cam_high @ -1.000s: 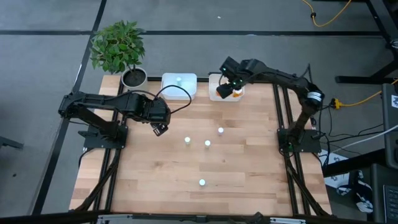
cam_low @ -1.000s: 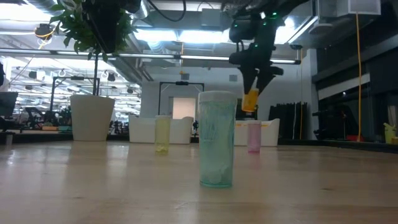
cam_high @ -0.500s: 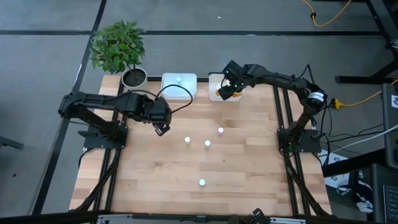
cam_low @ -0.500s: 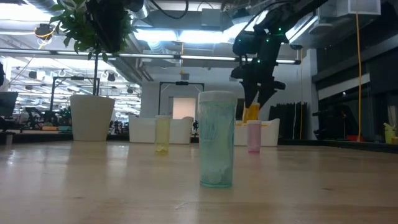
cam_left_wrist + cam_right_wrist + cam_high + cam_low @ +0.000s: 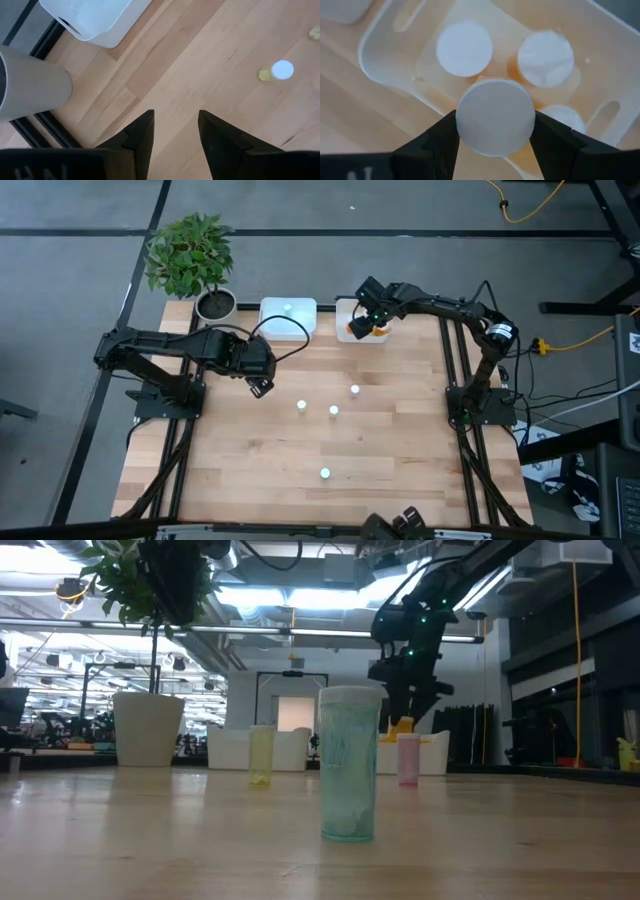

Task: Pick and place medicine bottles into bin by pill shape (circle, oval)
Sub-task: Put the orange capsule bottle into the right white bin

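My right gripper [image 5: 366, 321] is over the right white bin [image 5: 344, 308] at the table's far edge, shut on an orange bottle with a white cap [image 5: 495, 117]. The bottle shows about halfway down in the low view [image 5: 403, 726]. Three more white-capped orange bottles [image 5: 465, 48] stand in that bin. Several small bottles stand upright on the table: three near the middle [image 5: 333, 411] and one nearer the front [image 5: 324, 473]. My left gripper [image 5: 258, 387] is open and empty over the table's left part. My right gripper pinches the orange bottle between its two fingers [image 5: 437, 142], on opposite sides just under the white cap [image 5: 495, 90]. The fingers come from above, pointing down. The bottle is upright, down among the bin's other bottles; whether its base rests on the bin floor is hidden.
A second white bin [image 5: 288, 318] with one white cap in it stands left of the right bin. A potted plant [image 5: 214, 302] stands at the far left corner; its white pot shows in the left wrist view [image 5: 30, 85]. Bare wood lies on the table's near half.
My right gripper has gone down with the orange bottle, from well above the right bin to its rim level, and has stayed shut on it. The bottle has stayed upright.
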Available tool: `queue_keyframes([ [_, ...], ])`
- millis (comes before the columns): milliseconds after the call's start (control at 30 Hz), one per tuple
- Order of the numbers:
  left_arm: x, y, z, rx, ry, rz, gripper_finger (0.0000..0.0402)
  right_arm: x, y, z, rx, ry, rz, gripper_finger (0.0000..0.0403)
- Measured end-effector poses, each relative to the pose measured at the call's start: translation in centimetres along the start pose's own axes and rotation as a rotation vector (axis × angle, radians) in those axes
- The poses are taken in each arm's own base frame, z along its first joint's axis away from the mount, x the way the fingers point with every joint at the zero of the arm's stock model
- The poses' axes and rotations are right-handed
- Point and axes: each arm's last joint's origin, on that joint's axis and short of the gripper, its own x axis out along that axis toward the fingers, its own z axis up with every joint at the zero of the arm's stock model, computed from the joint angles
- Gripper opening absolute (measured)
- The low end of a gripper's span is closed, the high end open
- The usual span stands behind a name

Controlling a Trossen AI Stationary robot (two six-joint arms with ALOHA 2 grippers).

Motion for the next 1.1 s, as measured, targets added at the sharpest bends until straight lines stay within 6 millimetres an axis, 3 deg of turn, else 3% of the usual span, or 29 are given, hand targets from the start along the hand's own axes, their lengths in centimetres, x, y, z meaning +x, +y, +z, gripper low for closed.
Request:
queue_keyframes([
  [300, 0.0, 0.0, 0.0, 0.0, 0.0, 0.001, 0.0147, 0.2, -0.8, 0.3, -0.002, 0.001, 0.001, 0.0212],
  [633, 0.0, 0.0, 0.0, 0.001, 0.0, 0.001, 0.0147, 1.9, -0.6, 0.1, 0.0, 0.054, 0.01, 0.0213],
  [1100, 0.0, 0.0, 0.0, 0.002, 0.0, 0.001, 0.0147, 1.9, -0.6, 0.2, -0.004, 0.037, -0.014, 0.0246],
])
